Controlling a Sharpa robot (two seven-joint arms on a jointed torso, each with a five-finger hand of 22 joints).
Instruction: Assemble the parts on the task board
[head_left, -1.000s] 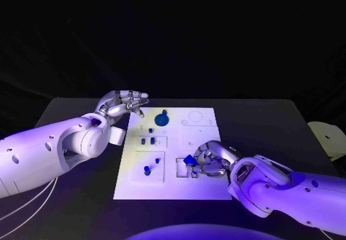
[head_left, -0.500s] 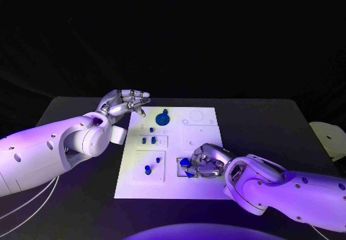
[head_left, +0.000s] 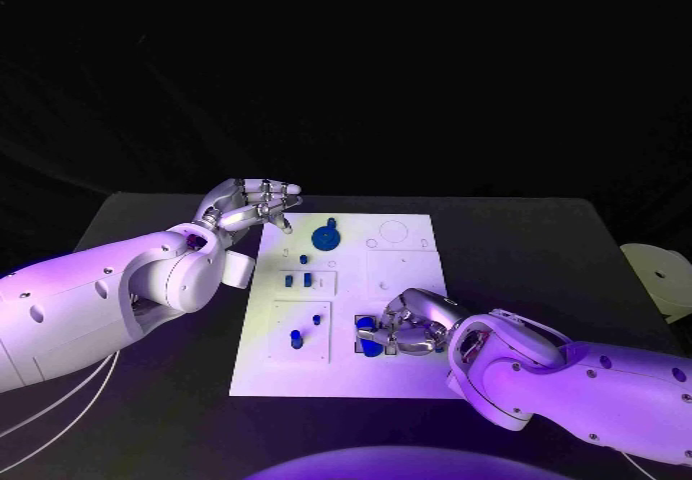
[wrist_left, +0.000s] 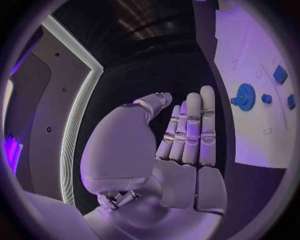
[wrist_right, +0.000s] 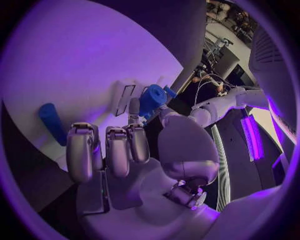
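The white task board (head_left: 397, 262) lies in the middle of the black table. My right hand (head_left: 408, 322) is over its near right part and pinches a blue part (head_left: 369, 345) between thumb and finger, low over a rectangular recess. In the right wrist view that hand (wrist_right: 119, 150) holds the blue part (wrist_right: 152, 99) just above the board (wrist_right: 69, 60). My left hand (head_left: 254, 207) hovers off the board's far left corner and holds nothing; in the left wrist view its fingers (wrist_left: 190, 132) lie straight. A blue gear (head_left: 326, 238) stands at the board's far middle.
Small blue pieces stand in the board's left slots (head_left: 296, 281) and in the near left one (head_left: 296, 338). A blue peg (wrist_right: 51, 122) stands beside my right hand's fingers. The gear (wrist_left: 244, 94) and two small pieces (wrist_left: 280, 74) lie to the right of my left hand.
My right hand has carried the blue part a little towards the board's near edge. The left hand has stayed in place.
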